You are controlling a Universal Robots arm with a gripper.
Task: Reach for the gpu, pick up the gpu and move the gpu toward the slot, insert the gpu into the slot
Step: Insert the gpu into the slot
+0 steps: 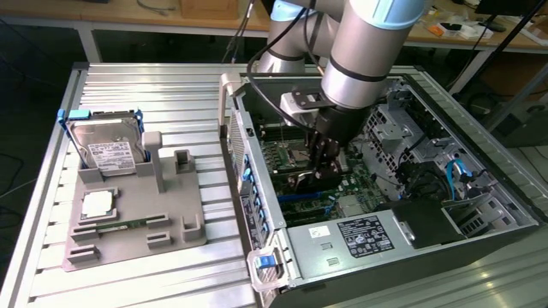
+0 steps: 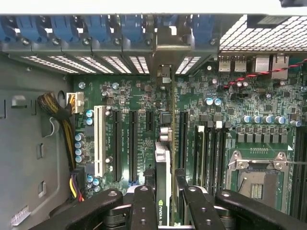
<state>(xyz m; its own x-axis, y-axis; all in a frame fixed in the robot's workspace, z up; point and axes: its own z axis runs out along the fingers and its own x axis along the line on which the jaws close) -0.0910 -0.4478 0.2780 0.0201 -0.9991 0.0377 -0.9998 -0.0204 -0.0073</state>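
The thin green circuit-card gpu (image 2: 162, 148) is clenched edge-on in the black two-fingered hand (image 2: 164, 179) and is held upright over the green motherboard (image 2: 230, 110). Its silver bracket end is turned to the perforated rear wall of the open grey computer case (image 1: 235, 128). In the exterior view the hand (image 1: 325, 168) is seen sunk well inside the case, with the long narrow blue slot (image 1: 304, 196) just beside its fingertips. Whether the card's lower edge is seated cannot be told, since that edge is hidden by the card itself.

Little room is left at either side. A long black connector strip (image 2: 133, 143) runs close along one face of the card and another (image 2: 182, 139) along the other face. Beyond these lie a white connector strip (image 2: 99, 143), the black memory-module strips (image 2: 211, 153) and the square silver processor socket (image 2: 256, 177). A yellow and black cable bundle (image 2: 62, 124) hangs near the case wall, well apart from the card.

The case is laid on a slatted aluminium desk (image 1: 154, 83). At the exterior view's left a grey moulded fixture (image 1: 171, 224) carries a silver boxy hard drive (image 1: 107, 151) and a small narrow green memory stick (image 1: 120, 224). Wooden benches (image 1: 128, 13) are seen behind.
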